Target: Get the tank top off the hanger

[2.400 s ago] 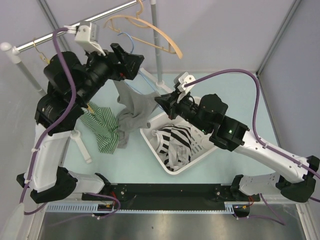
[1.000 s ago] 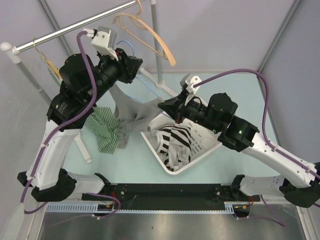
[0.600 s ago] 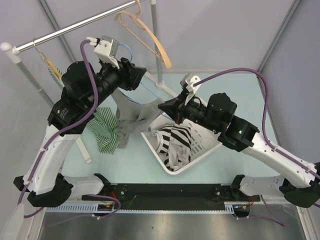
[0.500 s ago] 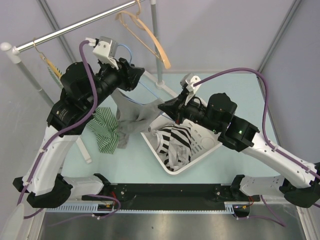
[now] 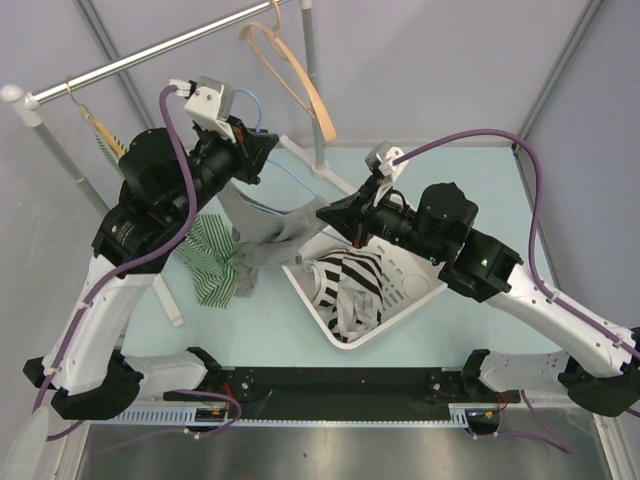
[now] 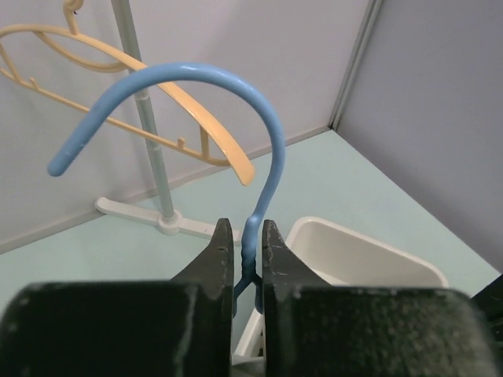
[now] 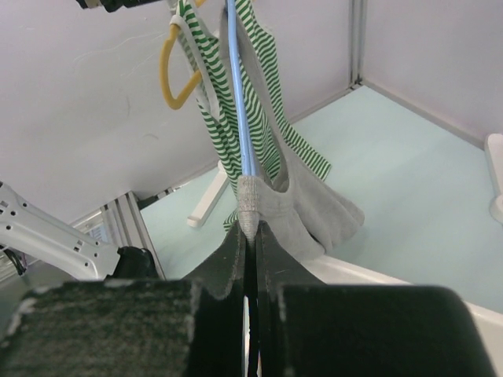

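The blue wire hanger [image 5: 258, 100] is lifted above the table's left half, hook upward. My left gripper [image 5: 262, 150] is shut on its twisted neck; in the left wrist view the neck [image 6: 253, 243] stands between my left gripper's [image 6: 247, 247] jaws under the curved hook. The grey tank top [image 5: 262, 235] hangs from the hanger and sags towards the table. My right gripper [image 5: 325, 213] is shut on one grey strap at the hanger's right arm. In the right wrist view my right gripper [image 7: 250, 232] pinches the strap end, with the tank top [image 7: 306, 208] drooping behind the blue hanger arm [image 7: 240, 118].
A white basket [image 5: 405, 275] holding a black-and-white striped garment [image 5: 350, 285] sits under my right arm. A green striped top [image 5: 205, 260] hangs on a yellow hanger [image 7: 169, 78] at the left. A beige hanger [image 5: 295, 75] dangles from the metal rail [image 5: 150, 55] beside the rack post.
My left arm has moved lower at the blue hanger. Its jaws were wide open and have closed on the neck. The beige hanger has swung on the rail.
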`<control>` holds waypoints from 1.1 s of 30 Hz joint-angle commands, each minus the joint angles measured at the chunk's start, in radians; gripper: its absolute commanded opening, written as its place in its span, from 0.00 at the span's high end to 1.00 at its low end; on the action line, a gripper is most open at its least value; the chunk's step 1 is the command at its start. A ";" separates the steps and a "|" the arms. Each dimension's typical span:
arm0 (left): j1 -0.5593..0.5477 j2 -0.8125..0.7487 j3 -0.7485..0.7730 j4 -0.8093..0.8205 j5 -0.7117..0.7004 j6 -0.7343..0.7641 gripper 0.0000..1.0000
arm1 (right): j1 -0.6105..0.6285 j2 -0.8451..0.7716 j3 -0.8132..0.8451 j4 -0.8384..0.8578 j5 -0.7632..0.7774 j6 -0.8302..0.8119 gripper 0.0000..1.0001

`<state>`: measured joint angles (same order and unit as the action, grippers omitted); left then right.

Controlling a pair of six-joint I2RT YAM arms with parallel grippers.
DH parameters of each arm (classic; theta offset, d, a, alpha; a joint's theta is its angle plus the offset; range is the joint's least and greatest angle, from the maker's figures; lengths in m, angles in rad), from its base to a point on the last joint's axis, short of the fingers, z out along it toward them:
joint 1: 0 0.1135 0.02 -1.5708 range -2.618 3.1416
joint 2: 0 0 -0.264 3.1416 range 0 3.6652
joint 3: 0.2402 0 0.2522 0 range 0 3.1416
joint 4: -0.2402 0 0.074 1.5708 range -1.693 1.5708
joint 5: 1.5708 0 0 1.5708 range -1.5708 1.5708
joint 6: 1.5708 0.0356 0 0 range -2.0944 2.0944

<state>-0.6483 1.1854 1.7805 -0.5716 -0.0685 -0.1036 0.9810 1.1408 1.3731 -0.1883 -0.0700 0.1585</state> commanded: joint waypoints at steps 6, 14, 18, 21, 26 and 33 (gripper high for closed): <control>-0.007 0.052 0.137 -0.037 -0.112 -0.033 1.00 | -0.013 -0.026 0.080 0.049 0.068 0.044 0.59; -0.010 0.071 0.195 -0.027 -0.230 0.034 1.00 | -0.013 -0.113 0.046 -0.059 0.200 0.084 0.24; -0.008 0.059 0.177 -0.010 -0.283 0.053 1.00 | 0.024 -0.105 0.069 -0.062 0.284 0.141 0.25; -0.013 0.054 0.177 -0.005 -0.321 0.074 1.00 | 0.083 -0.050 0.180 -0.149 0.438 0.142 0.26; -0.028 0.057 0.165 0.038 -0.425 0.142 1.00 | 0.177 0.066 0.319 -0.228 0.582 0.158 0.27; -0.053 0.068 0.134 0.105 -0.547 0.211 1.00 | 0.251 0.255 0.426 -0.135 0.705 0.124 0.38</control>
<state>-0.6846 1.2644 1.9240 -0.5602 -0.5228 0.0368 1.2167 1.2957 1.6920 -0.3599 0.5282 0.2909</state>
